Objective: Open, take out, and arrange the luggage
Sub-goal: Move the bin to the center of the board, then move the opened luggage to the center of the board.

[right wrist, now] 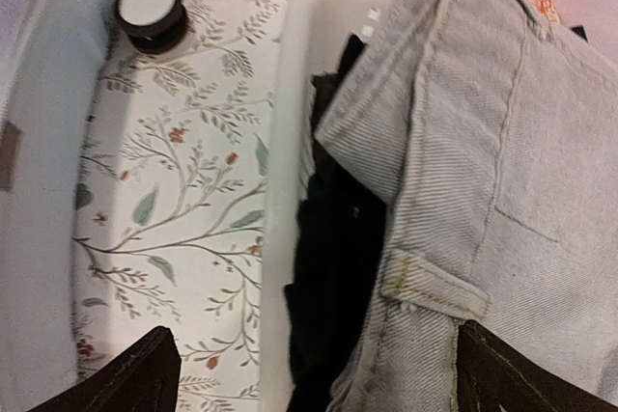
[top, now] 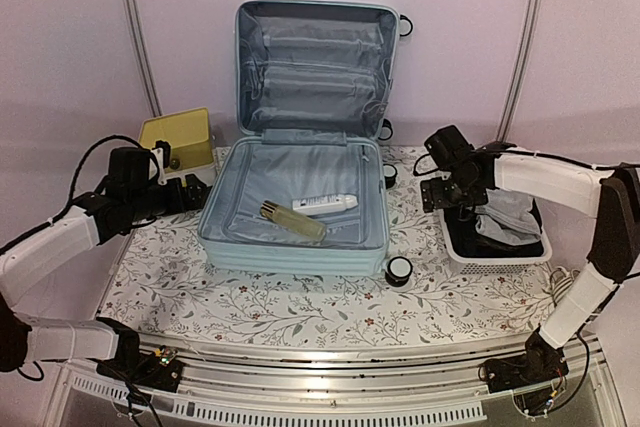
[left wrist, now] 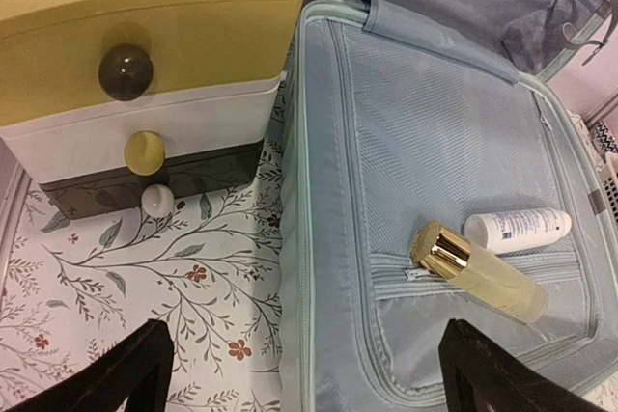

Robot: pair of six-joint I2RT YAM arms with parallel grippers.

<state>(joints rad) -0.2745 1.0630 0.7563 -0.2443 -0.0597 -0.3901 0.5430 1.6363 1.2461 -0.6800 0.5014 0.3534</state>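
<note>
Top external view: both arms' jaws stand wide open, empty; the left should reach right into the luggage (top: 290,259), straddling the gold-capped bottle (top: 293,222) crosswise.

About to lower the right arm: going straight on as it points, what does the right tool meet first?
Probably the black garment in the white basket, at the edge of the grey jeans; both lie ahead of the open right tool. Depth is unclear.
</note>
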